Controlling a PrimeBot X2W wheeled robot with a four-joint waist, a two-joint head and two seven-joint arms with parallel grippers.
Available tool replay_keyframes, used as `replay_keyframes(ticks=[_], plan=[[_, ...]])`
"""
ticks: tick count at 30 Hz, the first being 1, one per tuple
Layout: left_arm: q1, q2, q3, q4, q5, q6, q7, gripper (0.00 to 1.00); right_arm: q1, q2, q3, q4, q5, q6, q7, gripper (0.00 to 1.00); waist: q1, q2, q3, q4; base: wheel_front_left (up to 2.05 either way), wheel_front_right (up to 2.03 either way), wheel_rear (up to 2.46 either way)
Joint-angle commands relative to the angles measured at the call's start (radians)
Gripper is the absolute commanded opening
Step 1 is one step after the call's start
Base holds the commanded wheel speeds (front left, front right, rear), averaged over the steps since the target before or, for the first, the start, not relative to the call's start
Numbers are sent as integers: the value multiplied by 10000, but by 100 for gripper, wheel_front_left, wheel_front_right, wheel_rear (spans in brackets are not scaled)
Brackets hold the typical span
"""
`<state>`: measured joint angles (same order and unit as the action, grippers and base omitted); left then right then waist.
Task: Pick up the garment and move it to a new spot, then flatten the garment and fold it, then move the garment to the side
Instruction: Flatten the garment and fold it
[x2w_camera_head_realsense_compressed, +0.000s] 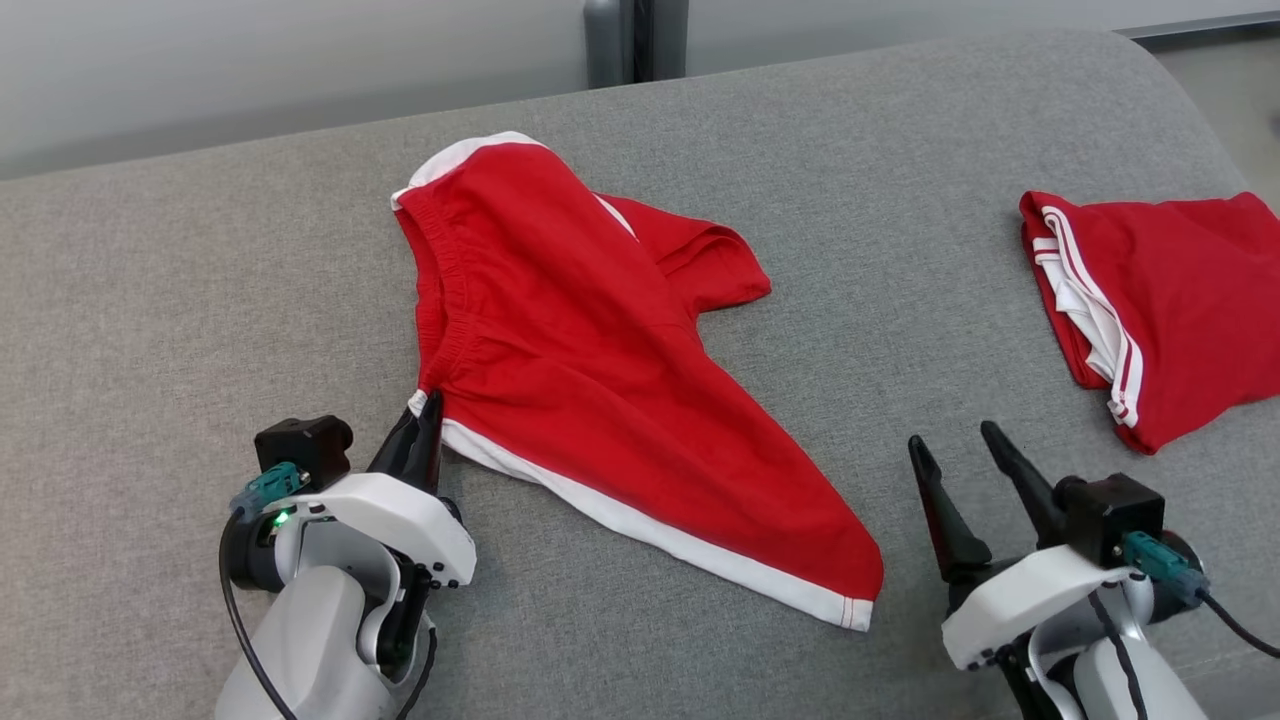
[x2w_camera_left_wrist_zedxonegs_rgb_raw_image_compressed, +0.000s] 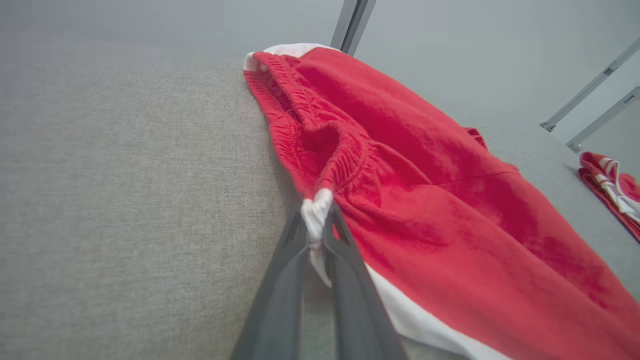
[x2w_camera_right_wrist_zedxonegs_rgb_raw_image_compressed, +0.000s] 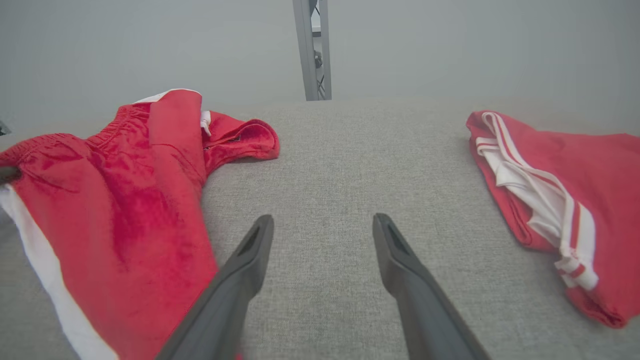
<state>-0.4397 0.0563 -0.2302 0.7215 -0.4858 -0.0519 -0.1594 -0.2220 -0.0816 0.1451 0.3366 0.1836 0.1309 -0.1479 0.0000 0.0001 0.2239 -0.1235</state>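
Readable text, labels, brands, numbers, signs: none. The red garment (x2w_camera_head_realsense_compressed: 590, 380), folded red shorts (x2w_camera_head_realsense_compressed: 1190, 290), grey cushion (x2w_camera_head_realsense_compressed: 200, 300), left gripper (x2w_camera_head_realsense_compressed: 425, 420) and right gripper (x2w_camera_head_realsense_compressed: 951, 433) carry no legible marking.

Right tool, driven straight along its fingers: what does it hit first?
Nothing near, it seems. The right tool points along bare grey cushion, through the gap between the spread red shorts and the folded red garment. A metal post stands beyond the far edge; depth unclear.
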Motion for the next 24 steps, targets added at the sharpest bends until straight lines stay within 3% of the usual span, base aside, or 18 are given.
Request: replay_keyframes(ticks=[1, 6, 11, 15, 24], plan=[[59, 66, 12, -153, -67, -12, -111, 0, 283, -24, 123, -89, 437, -3, 82, 100, 0, -1, -48, 8, 0, 0, 0], [175, 65, -53, -464, -81, 57, -113, 0, 1182, -173, 1245, -660, 2530, -3, 930, 100, 0, -1, -117, 118, 0, 0, 0], [254, 62, -148, -580, -107, 68, -95, 0, 1824, -770, 2033, -1188, 3433, -3, 1837, 100, 0, -1, -184, 199, 0, 0, 0], [348, 100, -192, -677, -140, 81, -72, 0, 2283, -1213, 2223, -1586, 3638, -2, 2456, 100, 0, -1, -240, 227, 0, 0, 0], [431, 167, -279, -925, -171, 172, 13, 0, 2335, -1022, 2173, -1605, 3832, -2, 2904, 100, 0, -1, -283, 269, 0, 0, 0]])
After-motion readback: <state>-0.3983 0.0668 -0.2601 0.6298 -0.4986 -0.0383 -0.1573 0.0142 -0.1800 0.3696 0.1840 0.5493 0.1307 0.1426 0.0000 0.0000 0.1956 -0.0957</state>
